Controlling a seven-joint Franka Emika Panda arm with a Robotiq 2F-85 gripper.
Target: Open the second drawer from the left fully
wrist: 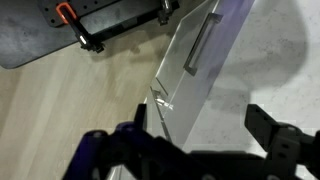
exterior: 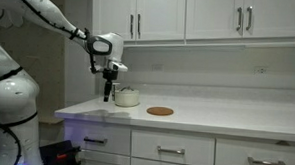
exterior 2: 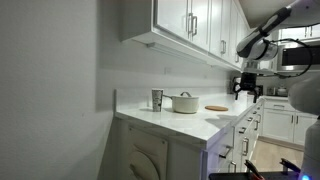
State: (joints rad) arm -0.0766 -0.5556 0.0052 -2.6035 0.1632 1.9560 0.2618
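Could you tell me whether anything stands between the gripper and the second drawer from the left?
Nothing visible does: the gripper, jaws open, hangs higher up, and the second drawer from the left has its handle clear.

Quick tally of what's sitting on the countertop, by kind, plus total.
White pot with lid: 1
Round wooden mat: 1
Cup: 1
Total: 3

White recessed-panel drawer front (exterior: 190,146) with silver bar handle (exterior: 171,150); white stone countertop (exterior: 226,118); round tan mat (exterior: 159,111); black gripper (exterior: 107,96); pale wood-grain floor (wrist: 60,110).
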